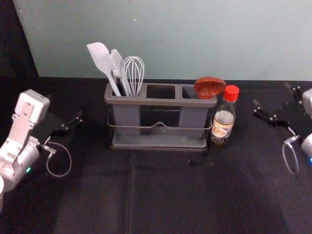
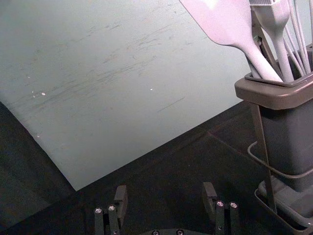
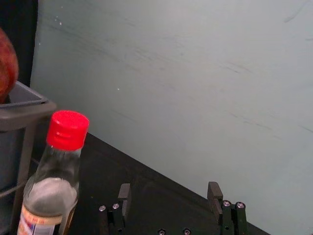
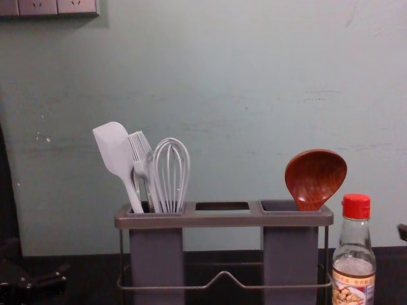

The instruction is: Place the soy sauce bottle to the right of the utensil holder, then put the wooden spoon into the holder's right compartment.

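Two grippers hang empty at either side of the table (image 1: 170, 204), the left gripper (image 1: 64, 106) beyond one end of the utensil holder (image 1: 161, 102) and the right gripper (image 1: 271, 94) beyond the other, both sets of jaws spread wide and well apart from everything. The soy sauce bottle (image 1: 223, 118) stands upright between the right jaws and the holder, to the left of those jaws and just beside the holder's right end; whether bottle and holder touch, I cannot tell. Its red cap (image 1: 231, 92) is on. Farther left of the right jaws, past the bottle, the wooden spoon (image 1: 209, 87) sits in the holder's right compartment (image 1: 188, 91), bowl up, leaning over the rim towards the bottle, so it lies between the two sets of jaws but nearer the right ones. To the right of the left jaws, the holder's left compartment carries a pale spatula (image 1: 100, 58), tilted towards those jaws, with a brush (image 1: 117, 63) next to it and a whisk (image 1: 134, 78) on the side farther from the left jaws. Behind the holder rises a grey-green wall (image 1: 170, 39), with a row of sockets (image 4: 76, 5) high up on the left
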`<action>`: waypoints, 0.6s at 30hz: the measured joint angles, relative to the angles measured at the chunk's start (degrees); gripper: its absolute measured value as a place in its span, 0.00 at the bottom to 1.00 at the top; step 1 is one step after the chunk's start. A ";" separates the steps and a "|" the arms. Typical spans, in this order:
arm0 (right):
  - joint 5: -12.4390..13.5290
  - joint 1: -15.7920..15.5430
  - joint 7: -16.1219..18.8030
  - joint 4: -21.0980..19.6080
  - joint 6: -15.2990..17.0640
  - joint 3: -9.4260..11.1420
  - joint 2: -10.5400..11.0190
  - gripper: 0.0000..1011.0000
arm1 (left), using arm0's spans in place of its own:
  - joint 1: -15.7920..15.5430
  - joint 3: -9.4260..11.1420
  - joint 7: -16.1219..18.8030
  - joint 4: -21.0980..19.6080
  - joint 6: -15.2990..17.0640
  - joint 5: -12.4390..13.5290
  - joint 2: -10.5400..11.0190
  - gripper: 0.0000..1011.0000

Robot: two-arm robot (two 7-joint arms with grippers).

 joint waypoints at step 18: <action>-3.43 5.35 -8.17 6.00 -0.29 -4.04 -5.85 0.99 | 0.00 0.00 0.00 0.00 0.00 0.00 0.00 0.99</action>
